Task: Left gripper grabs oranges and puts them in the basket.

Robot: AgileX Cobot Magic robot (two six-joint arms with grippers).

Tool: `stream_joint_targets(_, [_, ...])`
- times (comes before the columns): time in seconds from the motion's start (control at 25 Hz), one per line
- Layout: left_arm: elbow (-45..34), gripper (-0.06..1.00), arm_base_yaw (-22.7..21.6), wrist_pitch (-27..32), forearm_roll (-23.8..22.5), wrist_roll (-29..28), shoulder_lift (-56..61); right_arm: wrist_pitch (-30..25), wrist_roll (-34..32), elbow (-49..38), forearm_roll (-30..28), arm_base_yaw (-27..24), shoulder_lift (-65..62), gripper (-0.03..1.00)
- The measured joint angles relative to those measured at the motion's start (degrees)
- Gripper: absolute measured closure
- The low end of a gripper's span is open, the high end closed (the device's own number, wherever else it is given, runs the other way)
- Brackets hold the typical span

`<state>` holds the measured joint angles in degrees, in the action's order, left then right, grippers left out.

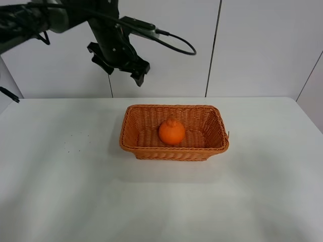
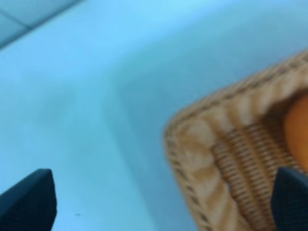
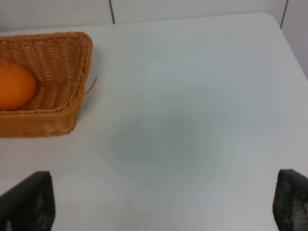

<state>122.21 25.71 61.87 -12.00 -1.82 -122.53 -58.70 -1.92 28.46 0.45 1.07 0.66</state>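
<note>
The orange [image 1: 171, 131] with its knobbed top sits inside the wicker basket [image 1: 133, 135] in the middle of the table. My left gripper [image 1: 124, 68] hangs high above the basket's far left corner, open and empty. In the left wrist view its two dark fingertips [image 2: 30, 202] stand wide apart, with a basket corner [image 2: 202, 144] and an edge of the orange [image 2: 297, 130] below. In the right wrist view the right gripper [image 3: 163, 204] is open, with the basket [image 3: 72, 72] and the orange [image 3: 14, 86] off to one side. The right gripper does not show in the high view.
The white table [image 1: 60, 171] stretches around the basket on all sides. A white panelled wall [image 1: 252, 45] stands behind it. A black cable [image 1: 176, 45] trails from the left arm.
</note>
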Motion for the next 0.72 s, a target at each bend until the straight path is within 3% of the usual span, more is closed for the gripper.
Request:
stream_joint_targets(0.4, [0.06,-0.05,-12.85,1.75,-0.05,1.05,3.74,0.0,0.0,0.0,0.0,0.0,0.0,0.27])
stream_joint_targets(0.72, [0.06,-0.05,-20.37,2.96,0.21,2.51,4.6,0.0,0.0,0.0,0.0,0.0,0.0,0.27])
